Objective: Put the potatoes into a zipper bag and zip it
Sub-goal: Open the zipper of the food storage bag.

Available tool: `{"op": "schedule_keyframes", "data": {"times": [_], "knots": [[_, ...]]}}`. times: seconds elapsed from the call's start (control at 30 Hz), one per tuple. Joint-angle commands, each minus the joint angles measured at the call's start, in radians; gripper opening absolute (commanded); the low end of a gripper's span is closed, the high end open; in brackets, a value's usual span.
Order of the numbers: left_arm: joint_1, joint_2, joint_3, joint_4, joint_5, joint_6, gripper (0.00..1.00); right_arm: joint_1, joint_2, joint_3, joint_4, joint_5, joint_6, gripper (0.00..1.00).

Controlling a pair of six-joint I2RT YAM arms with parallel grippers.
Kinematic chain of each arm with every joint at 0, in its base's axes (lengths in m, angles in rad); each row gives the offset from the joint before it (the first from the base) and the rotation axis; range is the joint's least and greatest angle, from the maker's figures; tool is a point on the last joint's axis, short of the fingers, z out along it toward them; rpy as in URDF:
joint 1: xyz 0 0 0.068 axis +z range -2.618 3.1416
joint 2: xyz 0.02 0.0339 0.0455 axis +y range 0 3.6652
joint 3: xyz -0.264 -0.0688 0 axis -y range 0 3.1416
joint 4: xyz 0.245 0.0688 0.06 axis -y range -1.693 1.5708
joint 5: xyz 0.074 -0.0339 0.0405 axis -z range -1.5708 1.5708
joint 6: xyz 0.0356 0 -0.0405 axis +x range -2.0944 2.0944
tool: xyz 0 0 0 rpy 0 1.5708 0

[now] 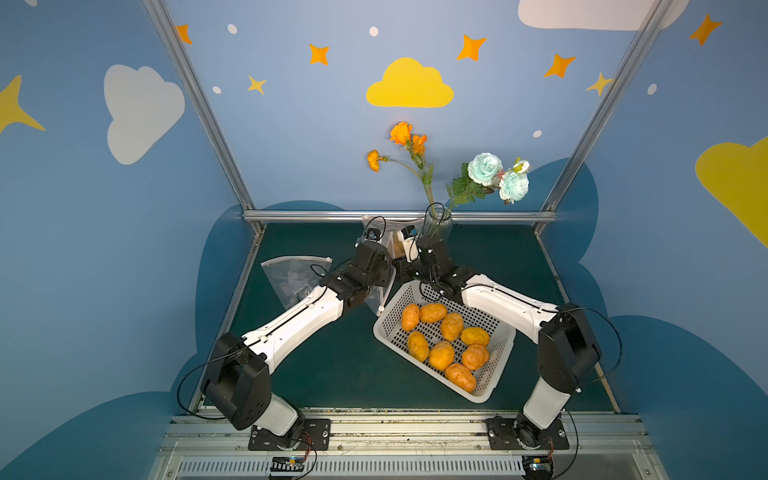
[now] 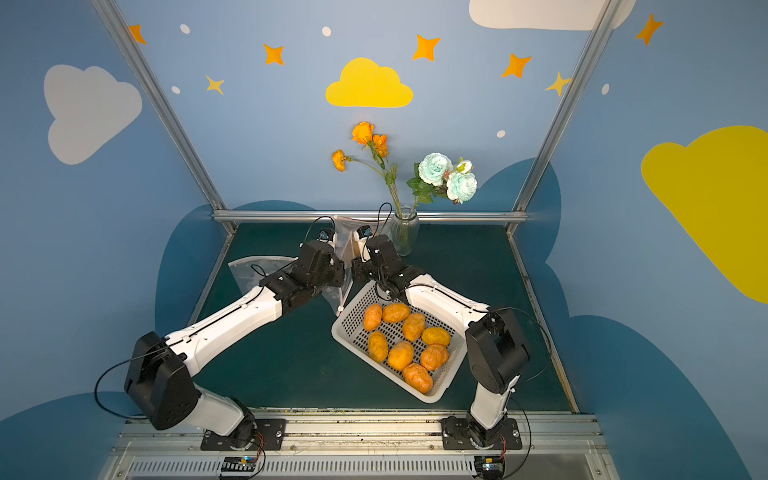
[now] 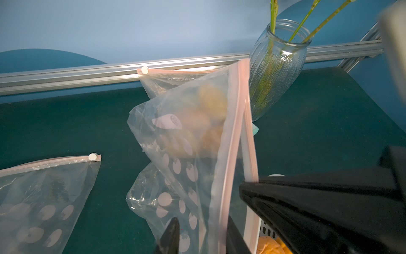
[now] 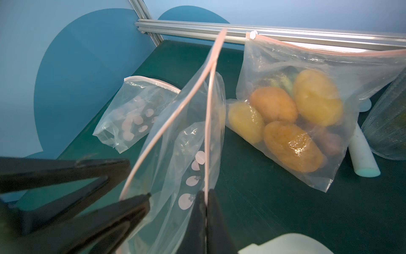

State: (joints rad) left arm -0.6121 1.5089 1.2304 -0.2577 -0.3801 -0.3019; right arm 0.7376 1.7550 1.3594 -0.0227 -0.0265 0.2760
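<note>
Several orange potatoes (image 1: 442,345) (image 2: 405,345) lie in a white perforated basket (image 1: 484,397) (image 2: 432,398) on the right of the green table. Both arms meet at the back centre and hold up a clear zipper bag (image 3: 193,154) (image 4: 182,143) with pink dots; its mouth gapes. My right gripper (image 4: 206,193) is shut on one pink zipper rim. My left gripper (image 3: 202,220) has its jaws apart, with the other rim and some film between them. A zipped bag of potatoes (image 4: 296,114) leans at the back rail.
An empty dotted bag (image 1: 291,274) (image 3: 44,193) lies flat at the left. A glass vase (image 1: 436,226) (image 2: 404,235) with flowers stands by the back rail (image 1: 399,216), close to my right wrist. A white foam cylinder (image 4: 362,154) lies beside the filled bag.
</note>
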Motion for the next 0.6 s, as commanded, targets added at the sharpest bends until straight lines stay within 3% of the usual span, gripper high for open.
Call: {"op": "schedule_keyframes", "data": {"times": [0.0, 0.4, 0.57], "knots": [[-0.002, 0.000, 0.030, -0.024, -0.001, -0.008, 0.28, 0.005, -0.023, 0.006, -0.017, 0.014, -0.004, 0.00], [-0.002, 0.054, 0.042, -0.049, 0.021, -0.023, 0.35, 0.017, -0.022, 0.015, -0.009, 0.003, -0.018, 0.00], [-0.001, 0.080, 0.060, -0.072, 0.013, -0.031, 0.23, 0.016, -0.023, 0.015, -0.015, 0.015, -0.023, 0.00]]}}
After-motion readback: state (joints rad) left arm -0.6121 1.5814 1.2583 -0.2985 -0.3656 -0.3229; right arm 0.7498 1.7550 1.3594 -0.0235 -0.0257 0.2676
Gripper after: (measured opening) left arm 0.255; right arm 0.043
